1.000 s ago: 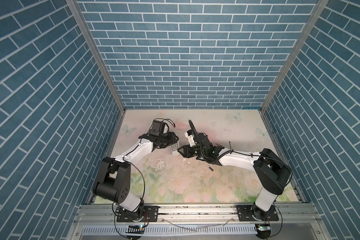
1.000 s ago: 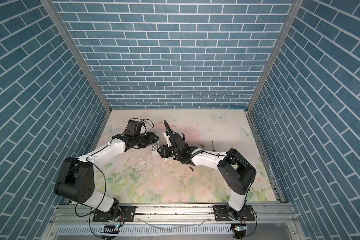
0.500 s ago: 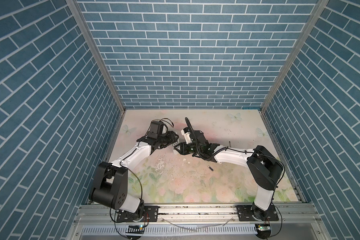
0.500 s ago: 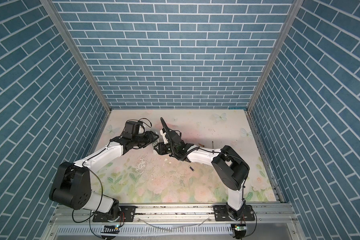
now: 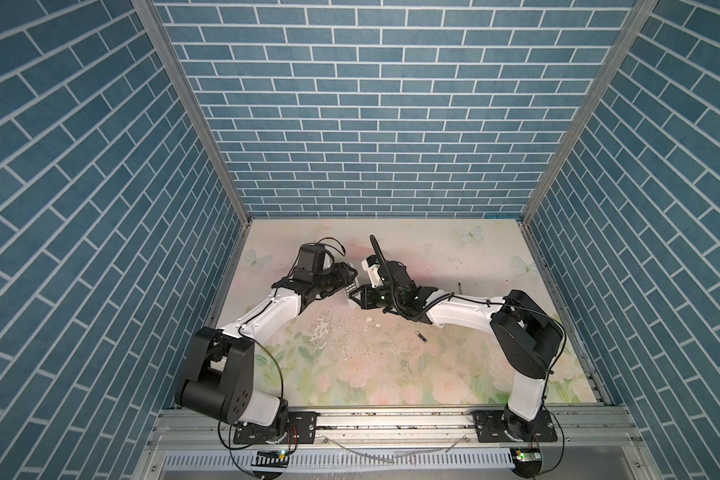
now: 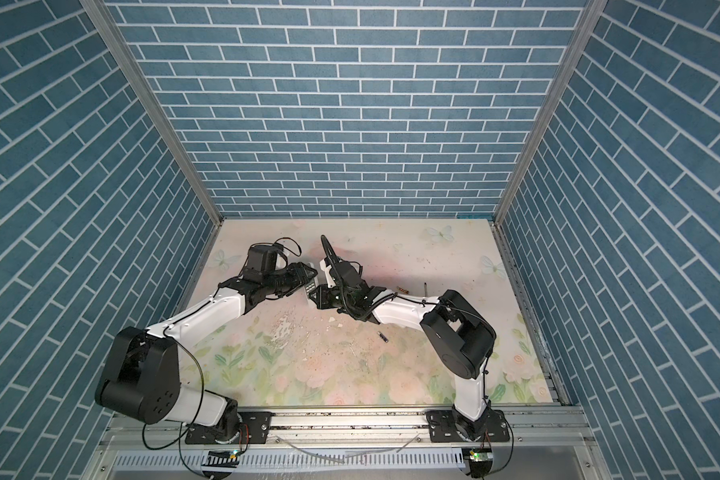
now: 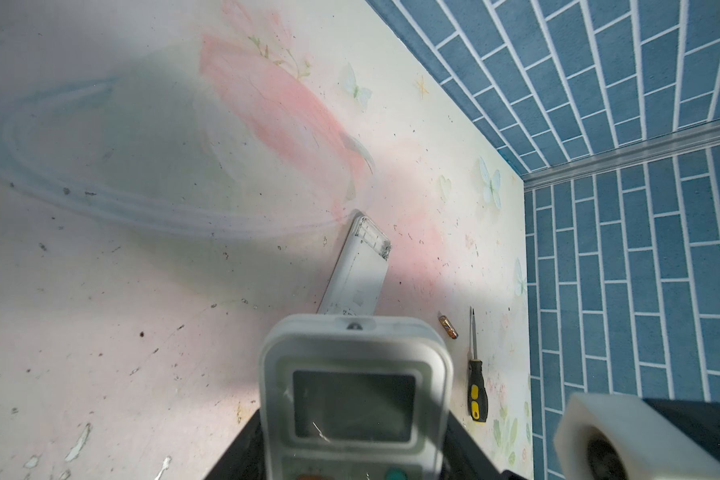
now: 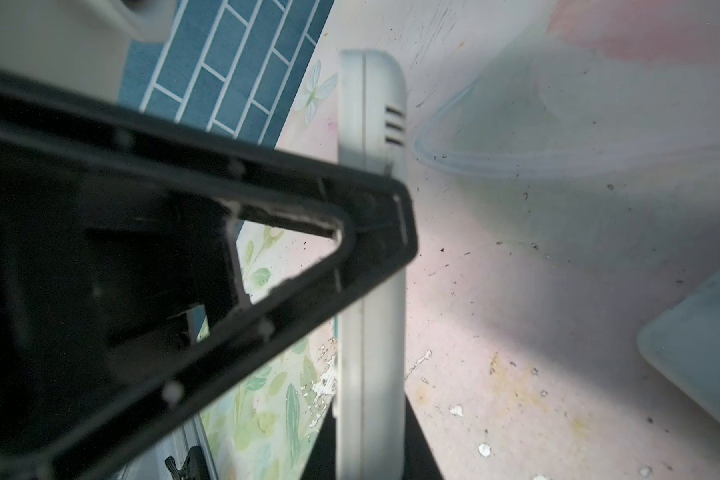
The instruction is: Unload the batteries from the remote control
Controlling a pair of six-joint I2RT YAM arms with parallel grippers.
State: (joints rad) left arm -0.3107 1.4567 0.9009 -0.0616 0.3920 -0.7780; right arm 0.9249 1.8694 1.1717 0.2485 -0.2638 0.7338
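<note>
Between left hand [image 5: 347, 274] and right hand [image 5: 356, 294], both pinching it, the remote [image 7: 354, 395]; black battery [image 5: 422, 336] well apart.

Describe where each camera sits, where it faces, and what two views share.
A top view: high in front, looking down at the table; left arm, right arm show.
A top view: alongside, same table, same arms.
Left wrist: looks along the held remote toward a screwdriver; fingers show.
Right wrist: faces that remote's edge; fingers show.
Shared: that remote.

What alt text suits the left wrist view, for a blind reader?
A white remote with a screen fills the foreground. Beyond it, on the floral table, lie a second remote, back up, a small battery and a screwdriver.
</note>
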